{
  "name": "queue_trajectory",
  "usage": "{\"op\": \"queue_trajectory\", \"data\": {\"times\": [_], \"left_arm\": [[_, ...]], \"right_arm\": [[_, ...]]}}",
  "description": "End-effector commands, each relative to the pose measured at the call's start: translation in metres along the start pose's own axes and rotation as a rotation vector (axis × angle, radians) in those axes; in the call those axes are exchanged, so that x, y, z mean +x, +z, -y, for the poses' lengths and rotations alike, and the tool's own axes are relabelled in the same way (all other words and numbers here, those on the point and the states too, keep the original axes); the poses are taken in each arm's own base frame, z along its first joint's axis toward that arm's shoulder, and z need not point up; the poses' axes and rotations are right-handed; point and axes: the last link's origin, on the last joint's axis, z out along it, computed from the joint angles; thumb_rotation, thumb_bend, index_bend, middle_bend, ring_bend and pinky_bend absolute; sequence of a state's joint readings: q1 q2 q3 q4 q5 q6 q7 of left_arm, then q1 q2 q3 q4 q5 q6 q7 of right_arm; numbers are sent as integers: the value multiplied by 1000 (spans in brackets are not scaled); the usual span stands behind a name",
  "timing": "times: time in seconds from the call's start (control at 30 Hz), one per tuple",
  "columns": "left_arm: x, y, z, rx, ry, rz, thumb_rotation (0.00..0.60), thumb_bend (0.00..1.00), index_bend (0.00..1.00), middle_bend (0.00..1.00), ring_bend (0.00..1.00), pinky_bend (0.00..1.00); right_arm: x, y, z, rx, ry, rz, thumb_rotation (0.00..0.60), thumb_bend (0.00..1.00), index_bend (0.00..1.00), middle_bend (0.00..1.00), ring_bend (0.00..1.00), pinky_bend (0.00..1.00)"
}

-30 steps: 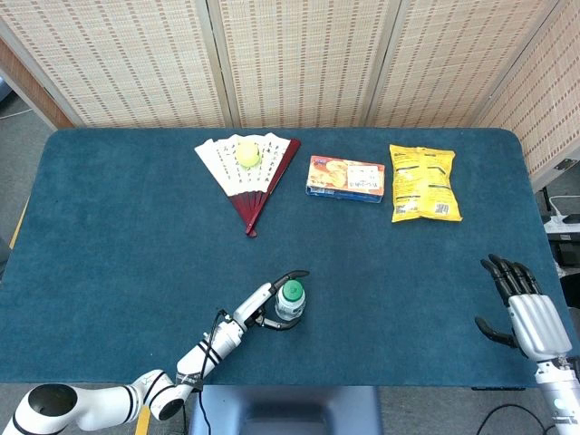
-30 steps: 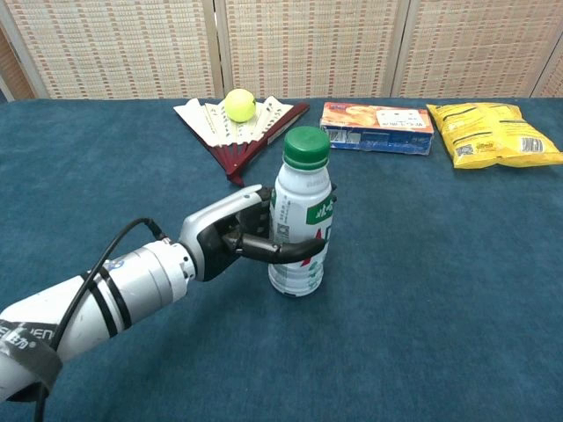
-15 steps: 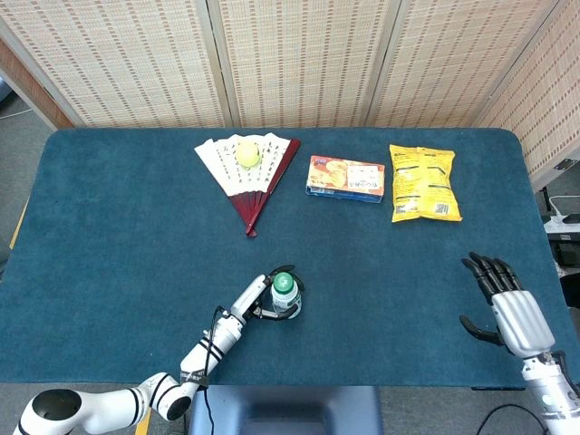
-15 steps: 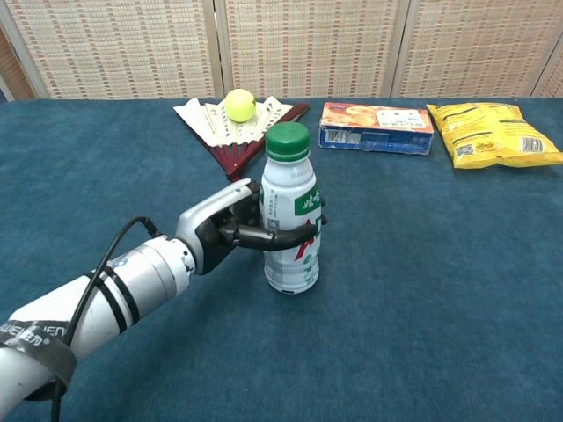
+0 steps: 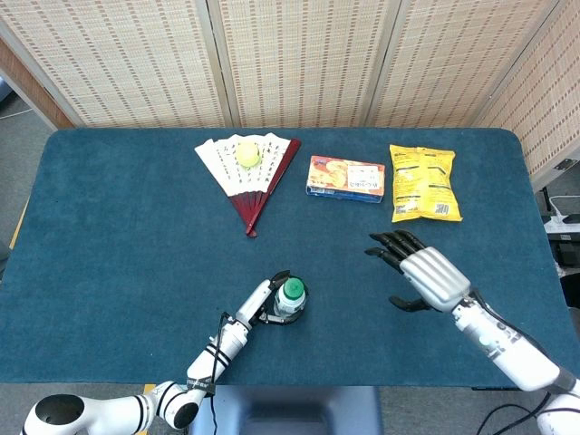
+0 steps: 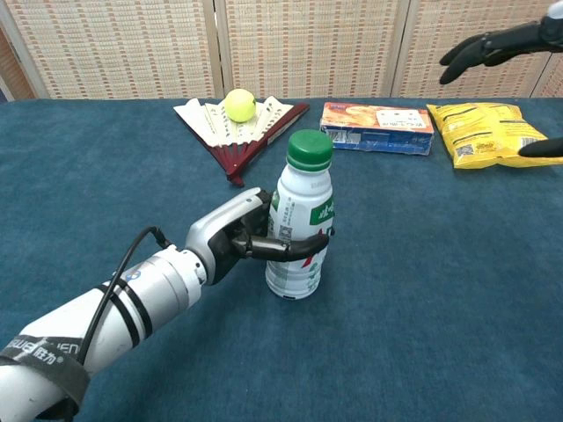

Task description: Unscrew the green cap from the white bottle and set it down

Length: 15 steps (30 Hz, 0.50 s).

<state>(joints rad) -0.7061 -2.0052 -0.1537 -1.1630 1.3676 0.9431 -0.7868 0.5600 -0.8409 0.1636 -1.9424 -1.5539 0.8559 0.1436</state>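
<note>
Your right hand has swung in from the table's right edge since 0.5 s ago; it's now over the cloth right of the bottle, well apart from it, fingers spread wide, holding nothing. Chest view catches only its dark fingertips at top right, rest cut off by the frame.

Bottle stands upright on the blue table, near the front edge, about centre. Your left hand grips it from the left, around the lower body, dark fingers wrapped across the label front. Cap is on the neck, above the grip, nothing touching it. Bottle leans slightly right in chest view.

Hard to see: from the head cam the bottle is nearly end-on, so you get mostly cap and a bit of shoulder; left hand partly hidden behind it. Can't tell if the bottle's base is flat on the cloth or lifted a hair. Label text too small to read.

Vs earlier: bottle and left hand in about the same place, label turned some; the grip looks the same.

Back of table: fan w/ a yellow ball on it, orange box, yellow bag, same spots as before.
</note>
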Motion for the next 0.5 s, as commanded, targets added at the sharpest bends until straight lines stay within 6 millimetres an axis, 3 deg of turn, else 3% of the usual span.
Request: {"op": "queue_trajectory", "data": {"times": [0.03, 0.23, 0.5], "left_arm": [[-3, 2, 0, 11, 0, 7, 600, 687, 633, 632, 212, 56], [-1, 5, -1, 20, -11, 9, 600, 698, 644, 655, 244, 102], [2, 7, -2, 26, -29, 12, 600, 707, 644, 656, 245, 117]], "right_arm": [[34, 30, 35, 59, 32, 113, 600, 179, 200, 0, 0, 0], [50, 51, 53, 73, 6, 205, 600, 180, 240, 0, 0, 0], [46, 72, 65, 71, -5, 301, 600, 180, 268, 0, 0, 0]]}}
